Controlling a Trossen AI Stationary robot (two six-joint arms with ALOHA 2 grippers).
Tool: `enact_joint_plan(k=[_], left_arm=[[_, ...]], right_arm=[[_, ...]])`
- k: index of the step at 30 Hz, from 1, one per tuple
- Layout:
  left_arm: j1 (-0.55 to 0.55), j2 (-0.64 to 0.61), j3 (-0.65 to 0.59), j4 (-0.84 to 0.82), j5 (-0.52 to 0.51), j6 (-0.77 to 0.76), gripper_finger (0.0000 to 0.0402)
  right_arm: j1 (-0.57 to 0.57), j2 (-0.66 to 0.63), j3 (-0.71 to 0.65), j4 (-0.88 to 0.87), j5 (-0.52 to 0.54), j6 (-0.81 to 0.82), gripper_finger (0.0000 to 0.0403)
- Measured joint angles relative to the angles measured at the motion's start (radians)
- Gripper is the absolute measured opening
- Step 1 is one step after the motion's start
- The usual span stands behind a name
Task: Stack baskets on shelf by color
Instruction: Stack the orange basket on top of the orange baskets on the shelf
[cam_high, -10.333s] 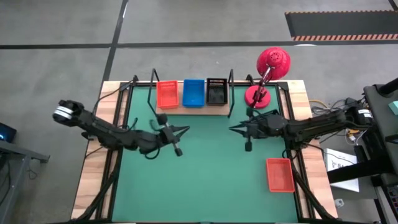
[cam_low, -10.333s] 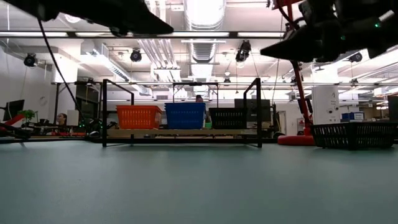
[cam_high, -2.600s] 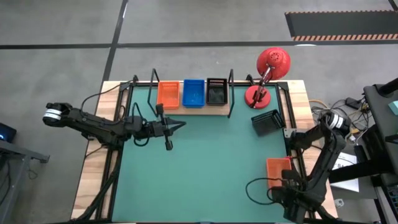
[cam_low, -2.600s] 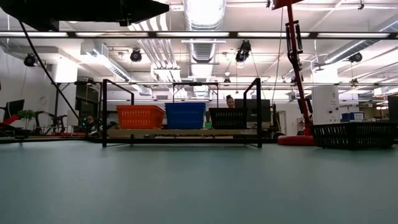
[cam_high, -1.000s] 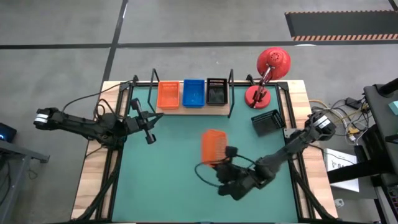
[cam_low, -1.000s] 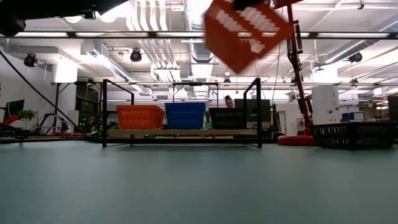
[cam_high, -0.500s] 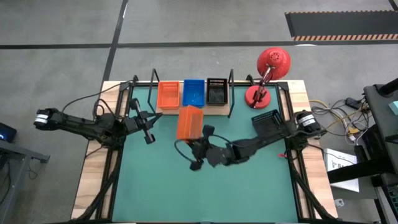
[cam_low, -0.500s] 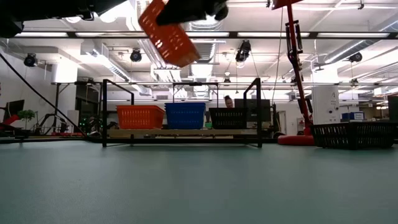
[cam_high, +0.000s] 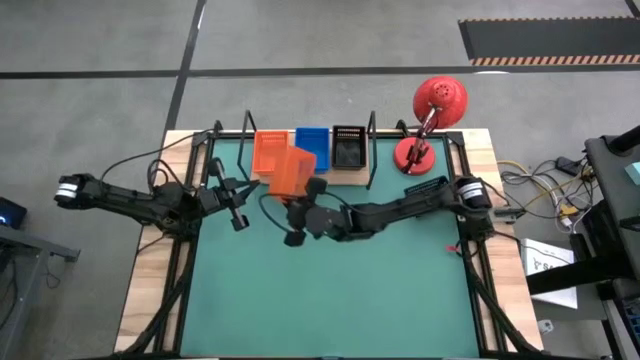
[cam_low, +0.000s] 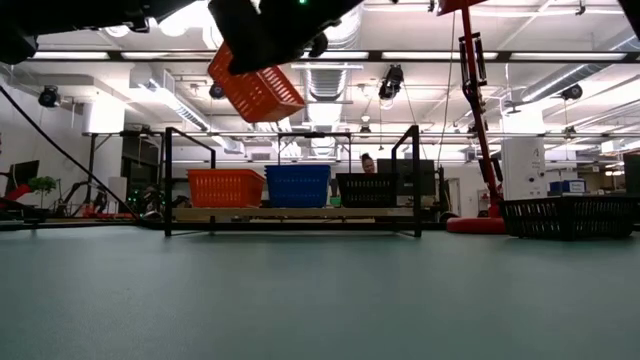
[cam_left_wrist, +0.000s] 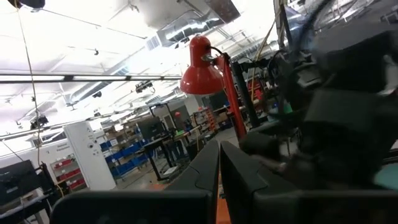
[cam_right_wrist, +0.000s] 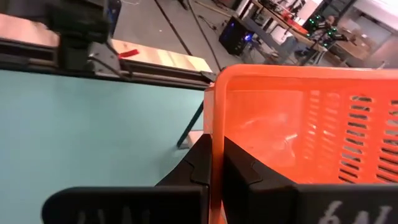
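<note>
My right gripper (cam_high: 302, 193) reaches across the table from the right and is shut on an orange basket (cam_high: 291, 170), carried high in the air (cam_low: 255, 91) in front of the shelf (cam_high: 345, 175). The shelf's board (cam_low: 300, 213) carries an orange basket (cam_high: 266, 150), a blue one (cam_high: 316, 144) and a black one (cam_high: 348, 146) side by side. Another black basket (cam_high: 428, 189) sits on the mat by the lamp, partly under the right arm. My left gripper (cam_high: 238, 212) hangs shut at the table's left, touching nothing. My right gripper pinches one side wall (cam_right_wrist: 217, 127) of the orange basket (cam_right_wrist: 298, 124), just below its rim, one finger inside and one outside. The basket is lifted clear and tilted, its mesh bottom showing towards the low view (cam_low: 262, 95).
A red desk lamp (cam_high: 432, 110) stands at the far right corner, its pole (cam_low: 470, 100) beside the shelf's right upright. Black wire uprights (cam_low: 167, 180) rise at the shelf ends. The green mat's near half (cam_high: 330, 300) is bare. A person shows far behind the shelf (cam_low: 367, 163).
My right gripper has swung the orange basket from the mat's near right toward the far left, up to the shelf's front by the orange basket there. The basket has turned and tipped on the way. My left arm has moved up and to the left.
</note>
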Motion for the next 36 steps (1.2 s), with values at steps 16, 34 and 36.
enact_joint_plan(k=[16,34,36], left_arm=[[0.000,0.008,-0.006,0.041,0.000,0.000,0.0000],[0.001,-0.021,-0.005,0.044,0.000,0.009,0.0000],[0.000,-0.027,-0.005,0.042,0.000,0.009,0.0000]], right_arm=[[-0.166,0.170,0.254,-0.061,-0.197,-0.101,0.0009],[-0.319,0.213,0.333,-0.116,-0.479,0.046,0.0009],[-0.328,0.214,0.333,-0.120,-0.480,0.046,0.0009]])
